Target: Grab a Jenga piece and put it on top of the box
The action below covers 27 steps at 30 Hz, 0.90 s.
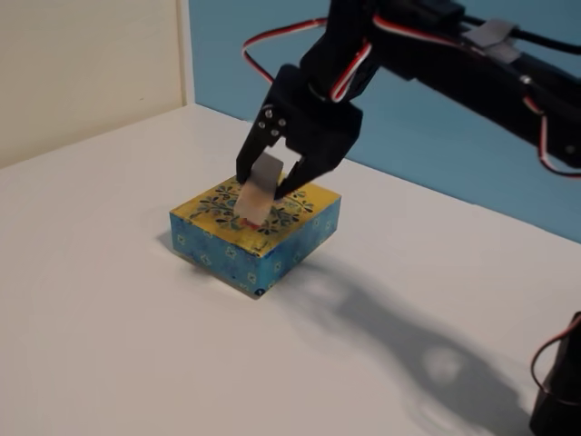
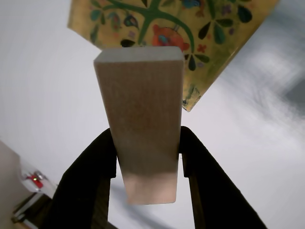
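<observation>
Wooden Jenga piece (image 2: 143, 124) between end effector (image 2: 147, 160) fingers

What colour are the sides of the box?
Blue with a small pale pattern on the box, clearest in the fixed view.

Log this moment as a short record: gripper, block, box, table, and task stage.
gripper: the gripper is shut on the Jenga piece, one of the fingers on each side of it
Jenga piece: the Jenga piece stands on end, roughly upright, lower end in the air above the box top
box: the box sits flat, yellow patterned top, blue sides
table: the white table carries the box
stage: piece over the box, not yet released
</observation>
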### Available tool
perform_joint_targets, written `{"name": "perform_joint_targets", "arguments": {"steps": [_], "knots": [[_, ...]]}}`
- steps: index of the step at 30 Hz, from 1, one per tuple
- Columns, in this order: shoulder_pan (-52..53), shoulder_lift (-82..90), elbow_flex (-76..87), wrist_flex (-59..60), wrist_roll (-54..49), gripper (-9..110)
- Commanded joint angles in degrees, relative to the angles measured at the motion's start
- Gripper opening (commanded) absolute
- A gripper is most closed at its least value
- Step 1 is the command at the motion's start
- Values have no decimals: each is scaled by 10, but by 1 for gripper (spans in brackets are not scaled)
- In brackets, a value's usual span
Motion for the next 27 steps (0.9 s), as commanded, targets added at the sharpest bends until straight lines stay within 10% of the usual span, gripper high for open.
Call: {"name": "perform_joint_targets", "arguments": {"steps": [1, 27], "knots": [[2, -2, -25, -2, -8, 0], [42, -61, -25, -30, -33, 0]]}}
